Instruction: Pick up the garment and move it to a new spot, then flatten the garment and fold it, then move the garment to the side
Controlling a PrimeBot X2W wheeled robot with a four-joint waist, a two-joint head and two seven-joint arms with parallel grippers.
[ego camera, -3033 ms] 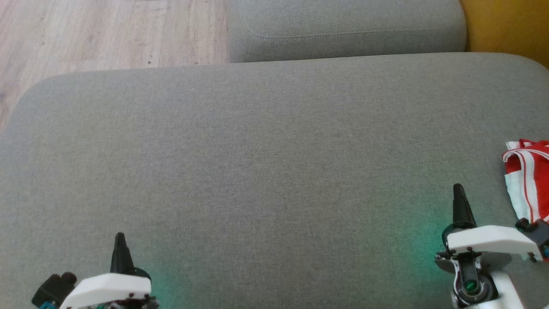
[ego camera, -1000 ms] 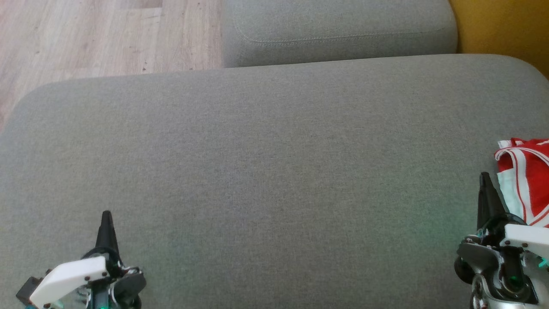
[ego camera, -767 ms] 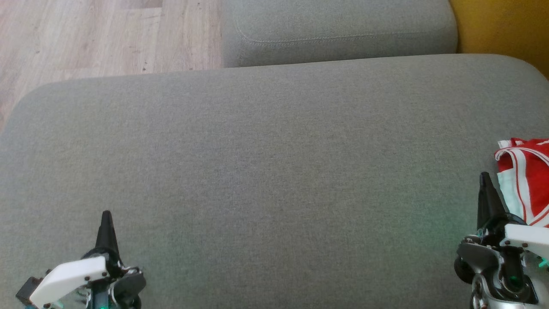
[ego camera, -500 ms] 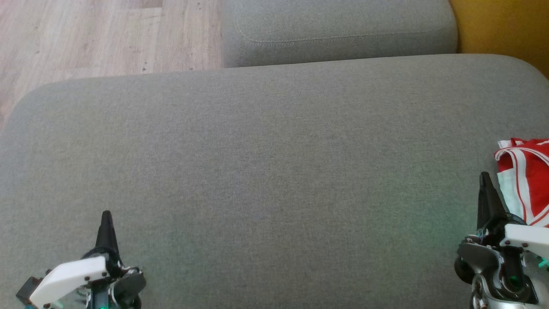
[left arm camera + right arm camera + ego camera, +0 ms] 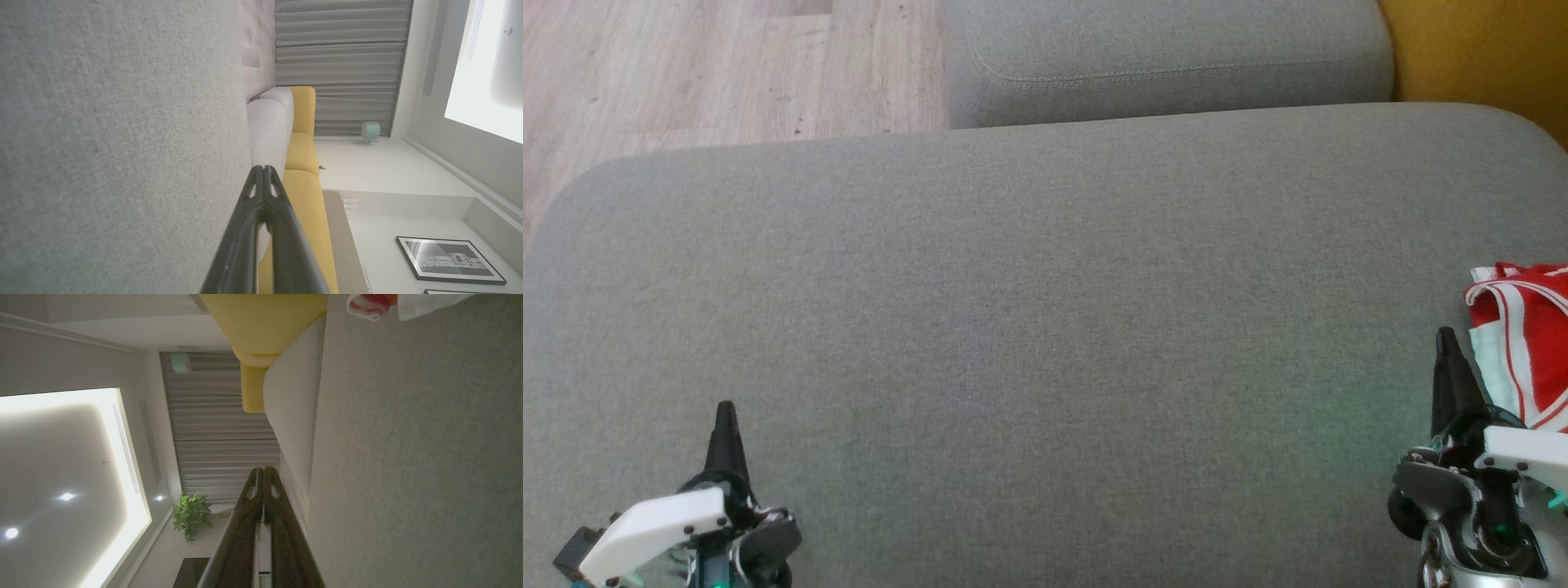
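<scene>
- The bright red mesh-knit garment (image 5: pixel 1523 351) with a white sleeve end and red-and-white stripe trim lies at the right edge of the head view, on the wide grey upholstered seat cushion (image 5: pixel 1045 310). Most of it is cut off by the frame edge.
- In the right wrist view, a rumpled red-and-white corner of the garment (image 5: pixel 369 304) shows at the top edge.
- The left tool (image 5: pixel 725 408), at the lower left, has its two dark fingers pressed together on nothing.
- The right tool (image 5: pixel 1445 335), at the lower right, is likewise closed and empty, its tip just beside the white sleeve end.
- I cannot tell whether the hidden part is folded or bunched. The scene fits a shirt waiting at the side to be lifted as well as one already folded and set aside.
- Either way, care belongs with the right tool: its pointed tip could snag the open mesh, so I judge that any travel there should go up and clear rather than sweep sideways across the cloth.
</scene>
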